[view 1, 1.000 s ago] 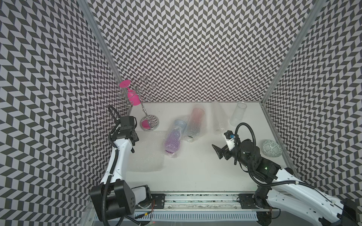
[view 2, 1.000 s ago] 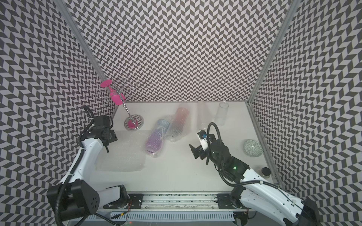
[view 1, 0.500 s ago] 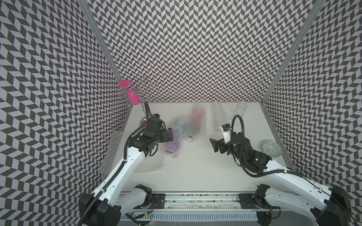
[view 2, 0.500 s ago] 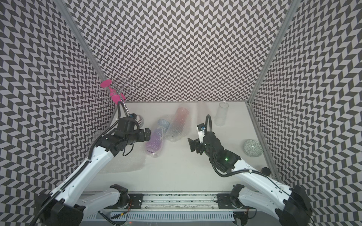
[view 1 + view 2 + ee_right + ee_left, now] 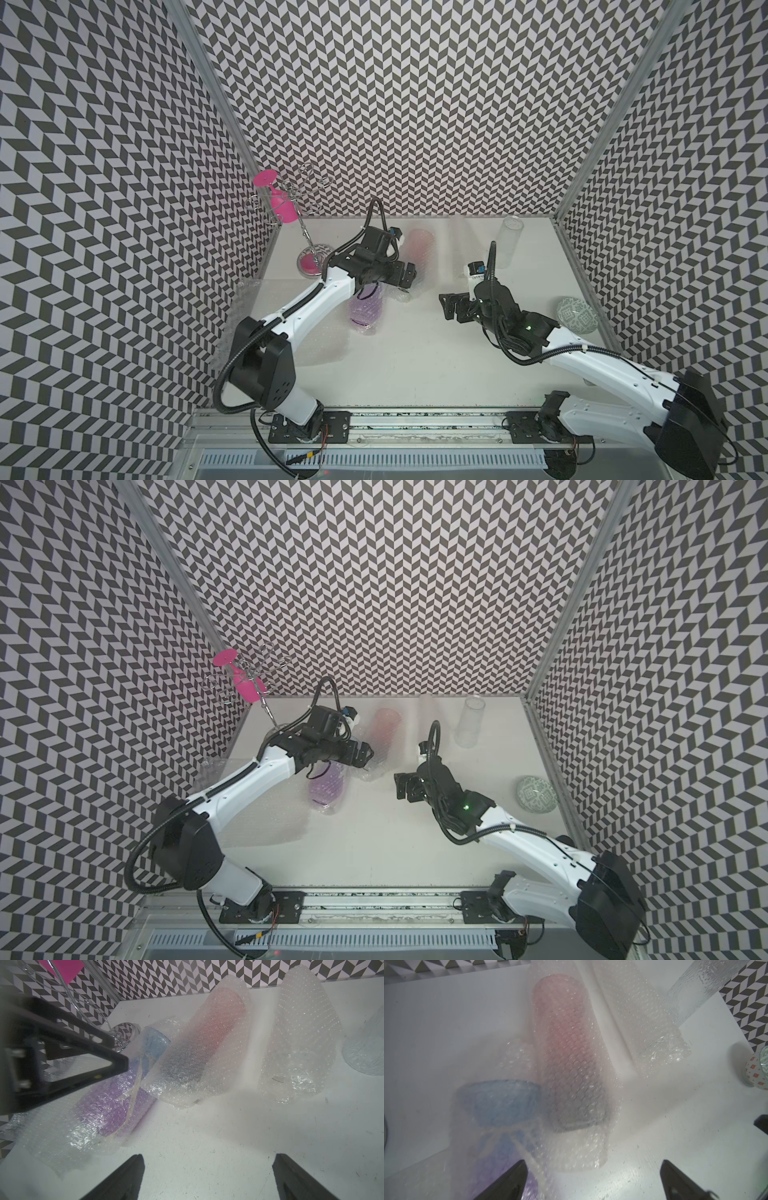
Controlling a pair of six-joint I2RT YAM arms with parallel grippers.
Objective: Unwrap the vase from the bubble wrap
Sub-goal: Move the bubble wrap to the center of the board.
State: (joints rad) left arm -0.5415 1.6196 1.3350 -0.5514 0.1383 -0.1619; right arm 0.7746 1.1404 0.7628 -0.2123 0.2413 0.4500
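Three bubble-wrapped bundles lie side by side on the white table. One holds a blue-and-purple vase (image 5: 365, 309) (image 5: 116, 1105), taped across. The middle one holds a pink vase (image 5: 420, 253) (image 5: 571, 1053) (image 5: 209, 1039). The third bubble wrap roll (image 5: 457, 239) (image 5: 299, 1039) looks clear. My left gripper (image 5: 406, 277) (image 5: 362, 754) (image 5: 593, 1178) hangs open over the near end of the pink bundle, one finger above the purple vase's wrap. My right gripper (image 5: 449, 306) (image 5: 402, 787) (image 5: 207, 1178) stands open over bare table in front of the bundles, holding nothing.
A loose flat bubble wrap sheet (image 5: 249, 299) lies along the left wall, partly under the left arm. A bare clear glass vase (image 5: 510, 241) stands at the back right. A green patterned bowl (image 5: 577, 315) sits by the right wall. A wire rack with a pink glass (image 5: 280, 203) stands at the back left.
My left arm has swung from the left wall across to the wrapped vases in the middle. The right arm has reached a little further toward them. Both grippers stayed open.
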